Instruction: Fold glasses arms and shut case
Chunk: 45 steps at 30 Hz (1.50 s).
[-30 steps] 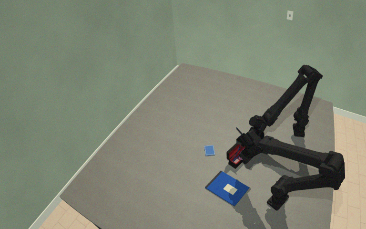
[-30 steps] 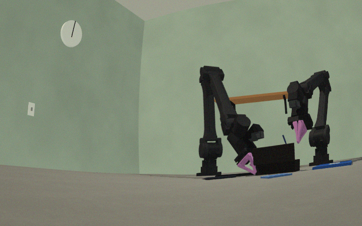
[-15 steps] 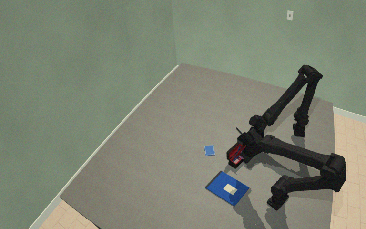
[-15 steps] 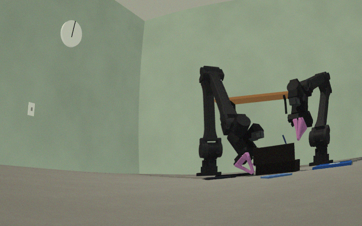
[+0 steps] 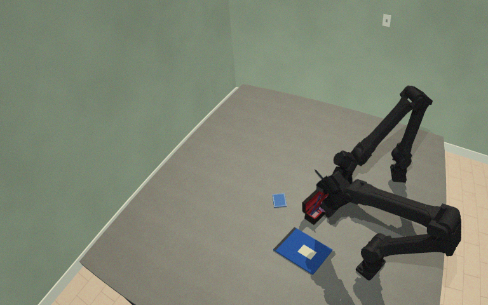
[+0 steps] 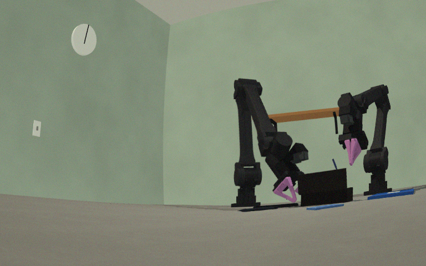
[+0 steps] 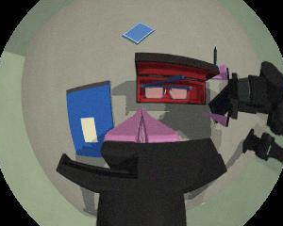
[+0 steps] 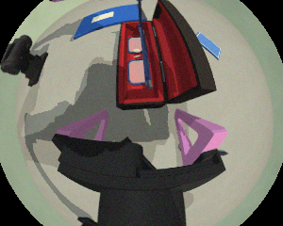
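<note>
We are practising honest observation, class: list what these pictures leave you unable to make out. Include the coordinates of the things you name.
- Case [image 5: 309, 216] [image 6: 324, 194] [image 7: 138, 101] [image 8: 141, 105], inside: hidden in the exterior view by its raised lid.
- Case's far end, top view: covered by the arms.
- Left arm's base: hidden in the left wrist view by its own gripper [image 7: 142, 110].
- Writing on the cream label [image 5: 307, 251] [image 7: 89, 130] [image 8: 103, 17]: too small or blurred, if any.

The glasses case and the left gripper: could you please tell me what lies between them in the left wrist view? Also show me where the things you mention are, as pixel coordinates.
Only bare, partly shadowed tabletop [image 7: 127, 104] shows there.
</note>
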Motion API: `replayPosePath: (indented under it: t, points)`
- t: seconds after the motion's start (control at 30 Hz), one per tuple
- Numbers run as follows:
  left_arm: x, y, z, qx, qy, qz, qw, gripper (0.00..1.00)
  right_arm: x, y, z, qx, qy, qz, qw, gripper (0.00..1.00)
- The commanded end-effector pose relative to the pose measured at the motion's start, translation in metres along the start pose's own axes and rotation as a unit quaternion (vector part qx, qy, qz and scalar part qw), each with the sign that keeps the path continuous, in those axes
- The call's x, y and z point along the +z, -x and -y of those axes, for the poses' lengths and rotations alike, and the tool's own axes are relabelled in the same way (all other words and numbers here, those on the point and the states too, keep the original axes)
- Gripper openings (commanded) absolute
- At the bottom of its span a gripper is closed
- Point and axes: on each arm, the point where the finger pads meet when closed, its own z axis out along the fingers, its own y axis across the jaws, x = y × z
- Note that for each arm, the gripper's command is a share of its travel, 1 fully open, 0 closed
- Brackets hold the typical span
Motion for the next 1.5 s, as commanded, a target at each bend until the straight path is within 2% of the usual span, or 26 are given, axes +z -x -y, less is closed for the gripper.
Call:
replayPosePath:
  t: [0.0, 0.3, 0.37, 0.4, 0.5, 0.6, 0.63, 0.77, 0.87, 1.0, 1.2, 1.43, 1.47]
  points:
    - [-0.006, 0.013, 0.003, -0.003, -0.003, 0.021, 1.000, 0.00, -0.016, 0.005, 0.005, -0.005, -0.005, 0.007, 1.000, 1.00]
    - [-0.006, 0.013, 0.003, -0.003, -0.003, 0.021, 1.000, 0.00, -0.046, 0.006, 0.005, -0.006, -0.006, 0.008, 1.000, 1.00]
    - [-0.006, 0.013, 0.003, -0.003, -0.003, 0.021, 1.000, 0.00, -0.046, 0.006, 0.005, -0.006, -0.006, 0.008, 1.000, 1.00]
    - [-0.006, 0.013, 0.003, -0.003, -0.003, 0.021, 1.000, 0.00, -0.051, 0.018, 0.010, -0.010, -0.009, 0.016, 1.000, 1.00]
    - [-0.006, 0.013, 0.003, -0.003, -0.003, 0.021, 1.000, 0.00, -0.059, 0.004, 0.004, -0.005, -0.005, 0.006, 1.000, 1.00]
    - [-0.006, 0.013, 0.003, -0.003, -0.003, 0.021, 1.000, 0.00, -0.065, 0.018, 0.010, -0.010, -0.011, 0.018, 1.000, 1.00]
    - [-0.006, 0.013, 0.003, -0.003, -0.003, 0.021, 1.000, 0.00, -0.074, 0.045, 0.025, -0.012, -0.029, 0.042, 0.999, 1.00]
    - [-0.006, 0.013, 0.003, -0.003, -0.003, 0.021, 1.000, 0.00, -0.077, 0.058, 0.043, 0.016, -0.051, 0.057, 0.997, 1.00]
    - [-0.006, 0.013, 0.003, -0.003, -0.003, 0.021, 1.000, 0.00, -0.098, 0.083, 0.065, 0.031, -0.084, 0.088, 0.992, 1.00]
    - [-0.006, 0.013, 0.003, -0.003, -0.003, 0.021, 1.000, 0.00, -0.095, 0.086, 0.074, 0.044, -0.095, 0.088, 0.991, 1.00]
    - [-0.006, 0.013, 0.003, -0.003, -0.003, 0.021, 1.000, 0.00, -0.149, 0.132, 0.120, 0.070, -0.166, 0.153, 0.972, 1.00]
    - [-0.006, 0.013, 0.003, -0.003, -0.003, 0.021, 1.000, 0.00, -0.206, 0.172, 0.166, 0.104, -0.232, 0.212, 0.944, 1.00]
    - [-0.006, 0.013, 0.003, -0.003, -0.003, 0.021, 1.000, 0.00, -0.206, 0.172, 0.166, 0.104, -0.232, 0.212, 0.944, 1.00]
